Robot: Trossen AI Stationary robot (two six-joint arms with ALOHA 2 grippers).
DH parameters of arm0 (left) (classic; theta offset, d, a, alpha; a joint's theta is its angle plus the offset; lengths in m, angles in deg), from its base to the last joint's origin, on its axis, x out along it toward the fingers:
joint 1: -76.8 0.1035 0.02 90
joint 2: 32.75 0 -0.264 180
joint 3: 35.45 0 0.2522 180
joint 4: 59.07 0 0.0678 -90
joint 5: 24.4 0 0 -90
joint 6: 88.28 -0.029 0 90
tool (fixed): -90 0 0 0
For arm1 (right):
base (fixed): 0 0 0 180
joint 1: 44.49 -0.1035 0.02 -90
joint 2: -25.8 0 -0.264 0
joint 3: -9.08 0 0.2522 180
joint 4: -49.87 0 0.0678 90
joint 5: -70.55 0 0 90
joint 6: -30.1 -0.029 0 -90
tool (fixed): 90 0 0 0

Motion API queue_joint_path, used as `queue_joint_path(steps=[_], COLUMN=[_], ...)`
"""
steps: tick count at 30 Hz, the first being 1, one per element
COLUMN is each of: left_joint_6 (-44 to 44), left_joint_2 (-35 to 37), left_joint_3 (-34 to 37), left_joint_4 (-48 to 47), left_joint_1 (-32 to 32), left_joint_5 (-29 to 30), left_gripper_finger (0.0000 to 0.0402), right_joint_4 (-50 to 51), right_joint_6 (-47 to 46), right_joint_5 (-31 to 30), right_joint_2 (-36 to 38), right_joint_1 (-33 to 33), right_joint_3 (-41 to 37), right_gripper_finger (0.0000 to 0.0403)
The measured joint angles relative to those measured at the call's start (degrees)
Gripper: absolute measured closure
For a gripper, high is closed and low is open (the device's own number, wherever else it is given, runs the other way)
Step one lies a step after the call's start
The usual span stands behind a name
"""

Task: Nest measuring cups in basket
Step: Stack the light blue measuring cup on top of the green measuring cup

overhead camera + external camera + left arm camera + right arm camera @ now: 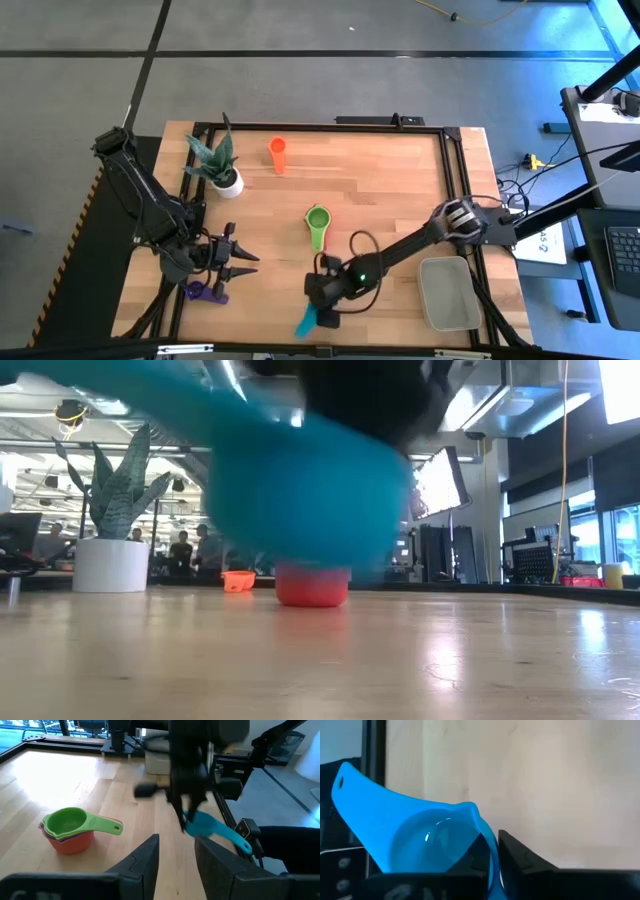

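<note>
R pincer was clamped on the teal cup's rim, near table edge, centre. L pincer waited w/ fingers apart, near-left, by a purple cup. To do it well, I'd judge: lift clear, keep the bowl level, carry to the green-topped stack or the basket at right. Teal cup's long axis ran bowl-to-handle, handle pointing near-left, toward the table's edge.

We see a table of pale, smooth wood planks, a glossy plastic teal cup, and matt dark fingers.
</note>
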Motion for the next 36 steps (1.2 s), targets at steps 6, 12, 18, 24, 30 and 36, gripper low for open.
queue_joint_path(steps=[6, 12, 18, 24, 30, 36], left_joint_6=[0.0, 0.3, 0.8, 1.3, 1.4, 1.4], left_joint_2=[0.0, 0.0, 0.0, 0.0, 0.0, 0.0], left_joint_3=[0.0, 0.0, 0.0, 0.0, 0.0, 0.0], left_joint_4=[0.0, 0.0, -0.2, -0.4, -0.4, -0.4], left_joint_1=[0.0, 0.0, 0.0, 0.0, 0.0, 0.0], left_joint_5=[0.0, 0.0, -0.1, -0.2, -0.2, -0.2], left_gripper_finger=[0.0282, 0.0282, 0.0282, 0.0282, 0.0282, 0.0282], right_joint_4=[7.1, 10.1, 11.1, 11.6, 11.4, 11.3], right_joint_6=[12.5, 28.9, 44.8, 52.4, 54.6, 56.7], right_joint_5=[-12.3, -21.4, -18.6, -11.9, -1.2, 8.3], right_joint_2=[7.1, 12.4, 13.7, 13.2, 13.3, 13.3], right_joint_1=[2.3, 7.1, 13.4, 19.7, 25.8, 30.0], right_joint_3=[0.0, 0.1, 0.1, 0.0, 0.0, 0.0], right_gripper_finger=[0.0389, 0.0389, 0.0389, 0.0389, 0.0389, 0.0389])
